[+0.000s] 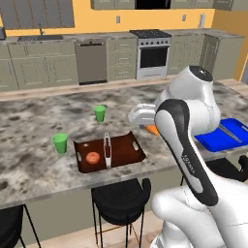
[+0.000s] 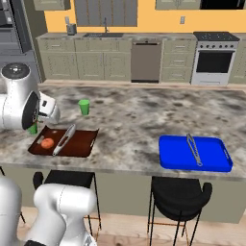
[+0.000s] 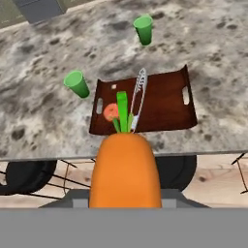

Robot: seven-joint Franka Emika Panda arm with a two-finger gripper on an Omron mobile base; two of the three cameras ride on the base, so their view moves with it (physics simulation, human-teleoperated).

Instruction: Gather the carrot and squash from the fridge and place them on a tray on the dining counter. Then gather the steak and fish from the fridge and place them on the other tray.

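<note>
My gripper [image 1: 150,126] is shut on the carrot [image 3: 125,169], an orange root with a green top that fills the lower middle of the hand view. The carrot [image 1: 152,130] hangs above the dining counter's [image 1: 38,121] near edge, just right of the brown tray [image 3: 160,104]. On that brown tray [image 1: 123,145] lie metal tongs [image 3: 139,92] and a round orange vegetable [image 3: 111,112], which may be the squash. The blue tray [image 2: 178,153] lies further right with tongs [image 2: 193,149] on it. Steak and fish are out of view; part of the fridge shows at the far left.
Two green cups [image 3: 143,29] [image 3: 76,83] stand on the counter behind and to the left of the brown tray. Black stools [image 1: 121,196] [image 2: 180,192] sit under the counter's near edge. Cabinets, a dishwasher and a stove [image 1: 152,53] line the far wall.
</note>
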